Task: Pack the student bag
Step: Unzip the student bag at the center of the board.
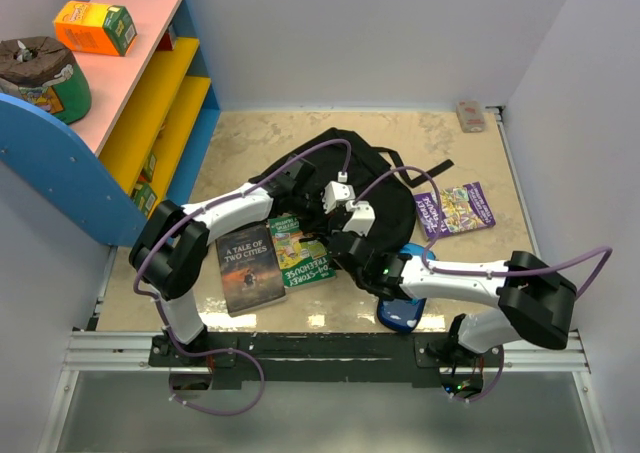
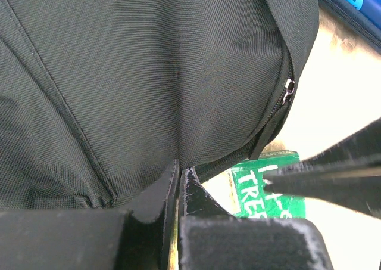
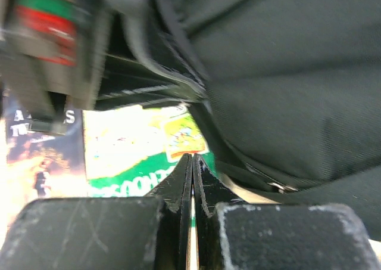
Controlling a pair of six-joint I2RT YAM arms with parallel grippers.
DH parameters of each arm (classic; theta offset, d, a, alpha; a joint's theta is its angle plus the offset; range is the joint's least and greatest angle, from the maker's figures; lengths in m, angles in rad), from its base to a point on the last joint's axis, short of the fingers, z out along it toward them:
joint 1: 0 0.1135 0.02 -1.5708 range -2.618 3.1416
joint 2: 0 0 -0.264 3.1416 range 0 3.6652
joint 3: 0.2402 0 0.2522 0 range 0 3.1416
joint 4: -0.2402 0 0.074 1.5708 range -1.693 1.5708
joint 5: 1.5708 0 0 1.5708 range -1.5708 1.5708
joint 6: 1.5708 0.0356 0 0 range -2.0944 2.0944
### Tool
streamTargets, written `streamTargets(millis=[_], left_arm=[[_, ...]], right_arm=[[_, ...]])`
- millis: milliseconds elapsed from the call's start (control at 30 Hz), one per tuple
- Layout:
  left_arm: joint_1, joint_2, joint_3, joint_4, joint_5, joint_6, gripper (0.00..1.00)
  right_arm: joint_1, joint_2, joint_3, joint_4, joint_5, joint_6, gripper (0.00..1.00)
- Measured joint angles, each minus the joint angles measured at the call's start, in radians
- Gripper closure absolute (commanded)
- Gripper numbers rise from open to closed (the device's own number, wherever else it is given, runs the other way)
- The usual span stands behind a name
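The student bag (image 1: pixel 345 173), a floppy black backpack, lies in the middle of the table. It fills the left wrist view (image 2: pixel 149 73), with a zip pull (image 2: pixel 288 90) at its edge. My left gripper (image 1: pixel 312 201) is at the bag's near edge. Its jaws (image 2: pixel 180 170) are closed, tips at a pucker in the fabric. My right gripper (image 1: pixel 347 245) is shut and empty. It hovers (image 3: pixel 193 158) over a green Treehouse book (image 1: pixel 302 255) beside the bag's edge (image 3: pixel 286 91).
"A Tale of Two Cities" (image 1: pixel 248 268) lies left of the green book. A purple book (image 1: pixel 455 210) lies right of the bag. A blue pencil case (image 1: pixel 403 311) sits under my right arm. A coloured shelf unit (image 1: pixel 150 103) stands at the far left.
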Motion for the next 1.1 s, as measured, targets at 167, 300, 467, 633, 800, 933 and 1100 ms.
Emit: streamTargets(millis=[167, 300, 467, 633, 800, 933, 1100], left_arm=[[0.0, 0.0, 0.0, 0.003, 0.002, 0.0, 1.0], [0.0, 0.0, 0.0, 0.004, 0.002, 0.0, 1.0], [0.006, 0.0, 0.0, 0.01, 0.002, -0.019, 1.0], [0.01, 0.0, -0.003, 0.019, 0.002, -0.034, 1.0], [0.011, 0.0, -0.01, 0.029, 0.002, -0.039, 1.0], [0.011, 0.0, -0.012, 0.031, 0.002, -0.038, 1.0], [0.005, -0.004, -0.019, 0.036, 0.002, -0.014, 1.0]], right_arm=[[0.0, 0.002, 0.01, 0.018, -0.005, -0.02, 1.0], [-0.001, 0.047, 0.033, 0.015, -0.001, -0.028, 1.0], [-0.014, 0.119, 0.039, 0.013, 0.003, -0.035, 1.0], [-0.027, 0.129, 0.039, 0.014, 0.002, -0.055, 1.0], [-0.029, 0.129, 0.04, 0.002, -0.002, -0.064, 1.0], [-0.03, 0.13, 0.048, -0.045, -0.002, -0.052, 1.0], [-0.043, 0.116, 0.035, -0.113, -0.013, -0.006, 1.0]])
